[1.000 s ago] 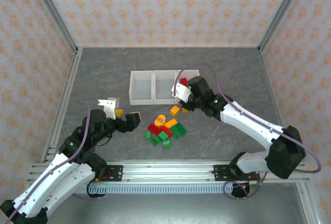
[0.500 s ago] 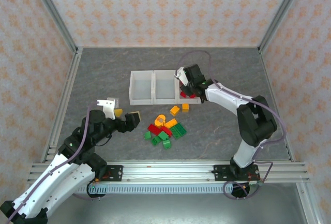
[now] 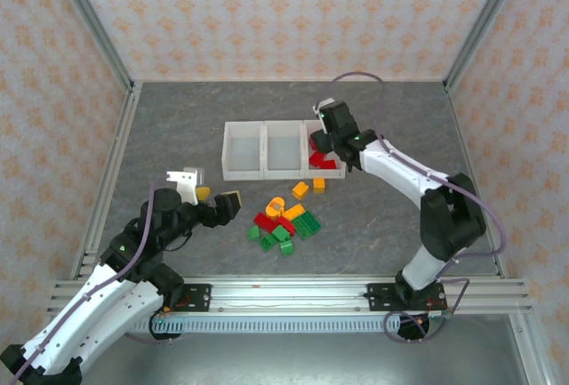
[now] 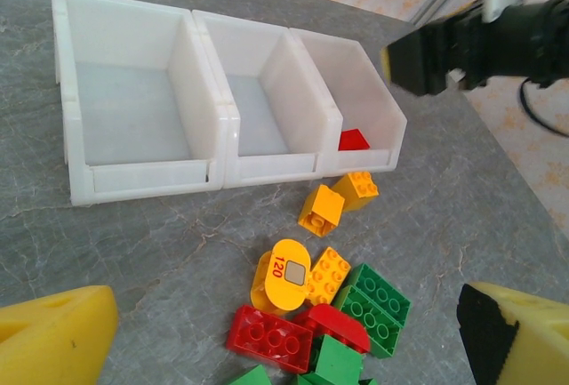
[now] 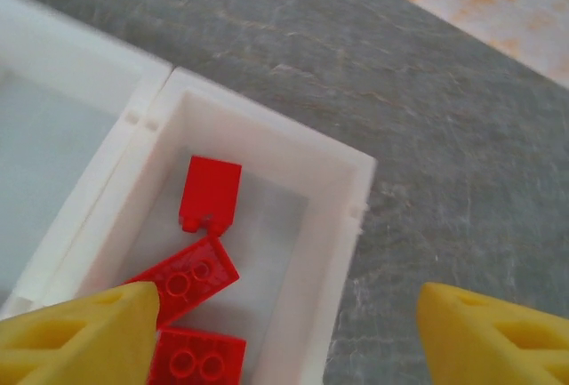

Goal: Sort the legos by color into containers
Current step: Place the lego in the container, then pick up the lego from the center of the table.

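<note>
Small red, green and orange plastic toy bricks [image 4: 366, 296]: probably light, rigid, slick; pinch across flat sides. The left pincer [image 3: 219, 196] and right pincer [image 5: 293, 332] both gape apart, empty.

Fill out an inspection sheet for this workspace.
Surface: grey stone-look table.
Job's things: three joined bins; three red bricks in the right one, the others empty; mixed pile loose in front.
Clutter: nothing seen.
End effectors: right end effector open above the right bin; left end effector open, empty, left of the pile.
Cables: cable looping over the right arm.
Surroundings: patterned walls, metal frame.
</note>
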{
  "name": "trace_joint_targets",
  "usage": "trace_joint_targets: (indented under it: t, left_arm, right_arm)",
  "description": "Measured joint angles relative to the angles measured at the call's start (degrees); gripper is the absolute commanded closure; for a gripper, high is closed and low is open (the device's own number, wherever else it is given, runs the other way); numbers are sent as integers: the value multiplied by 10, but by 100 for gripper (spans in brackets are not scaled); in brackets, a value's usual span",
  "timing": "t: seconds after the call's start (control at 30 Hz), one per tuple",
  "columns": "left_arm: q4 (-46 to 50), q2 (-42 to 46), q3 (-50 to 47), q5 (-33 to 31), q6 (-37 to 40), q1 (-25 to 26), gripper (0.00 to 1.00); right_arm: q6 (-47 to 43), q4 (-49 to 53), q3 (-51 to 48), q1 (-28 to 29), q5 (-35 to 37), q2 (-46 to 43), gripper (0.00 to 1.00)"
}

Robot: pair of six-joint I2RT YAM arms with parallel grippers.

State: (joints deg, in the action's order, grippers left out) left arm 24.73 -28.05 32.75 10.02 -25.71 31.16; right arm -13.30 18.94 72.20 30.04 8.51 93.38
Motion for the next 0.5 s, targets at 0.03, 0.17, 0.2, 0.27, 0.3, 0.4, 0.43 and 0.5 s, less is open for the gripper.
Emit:
trace_joint_targets:
  t: [0.03, 0.17, 0.2, 0.27, 0.3, 0.4, 0.43, 0.5]
  left_arm:
    - [0, -2, 0, 0, 0, 0, 1]
    - [0, -7, 0, 0, 0, 0, 1]
    - [0, -8, 0, 0, 0, 0, 1]
    - [0, -11, 0, 0, 0, 0, 1]
    - [0, -12, 0, 0, 0, 0, 1]
    - [0, -13, 0, 1, 0, 0, 1]
    - [0, -13, 0, 1, 0, 0, 1]
    - [0, -13, 0, 1, 0, 0, 1]
  right_arm:
    - [42, 28, 17, 0, 6, -7, 19]
    - [179, 77, 16, 1, -11, -57, 13]
    - [210, 79, -5, 3, -22, -81, 13]
    - [267, 82, -54, 10, -41, -130, 12]
    - [296, 83, -79, 16, -51, -152, 7]
    - [362, 85, -129, 33, -71, -175, 0]
    - [378, 84, -142, 37, -78, -172, 0]
    - [402, 85, -160, 42, -90, -157, 0]
